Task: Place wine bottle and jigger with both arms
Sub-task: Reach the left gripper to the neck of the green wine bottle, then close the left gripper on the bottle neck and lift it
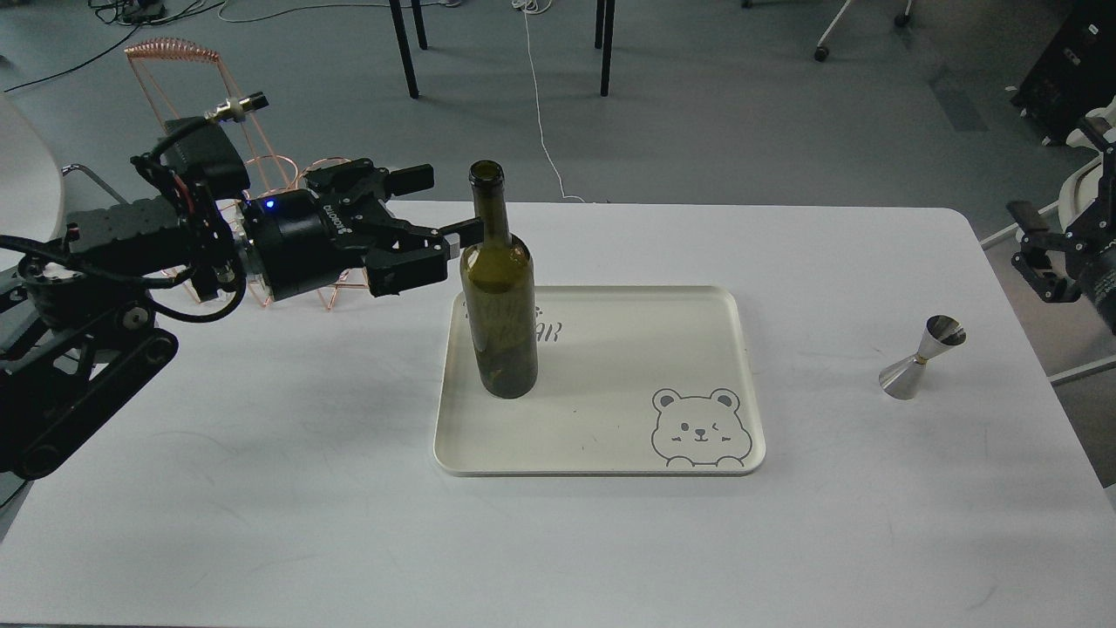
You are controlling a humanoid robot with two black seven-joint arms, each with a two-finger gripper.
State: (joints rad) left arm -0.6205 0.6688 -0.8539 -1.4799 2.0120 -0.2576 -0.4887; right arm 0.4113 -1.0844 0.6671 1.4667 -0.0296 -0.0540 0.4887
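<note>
A dark green wine bottle (499,296) stands upright on the left part of a cream tray (751,375) with a bear drawing. My left gripper (443,206) is open, level with the bottle's neck and just to its left. Its nearer fingertip (466,232) reaches the neck's edge; I cannot tell whether it touches. A steel jigger (922,358) stands on the white table to the right of the tray. My right gripper (1029,249) is open and empty at the right edge of the view, beyond the table's edge and above the jigger.
A copper wire bottle rack (196,96) stands at the table's back left, mostly hidden behind my left arm. The white table (261,488) stretches bare in front of the tray. Chair legs and cables lie on the floor behind.
</note>
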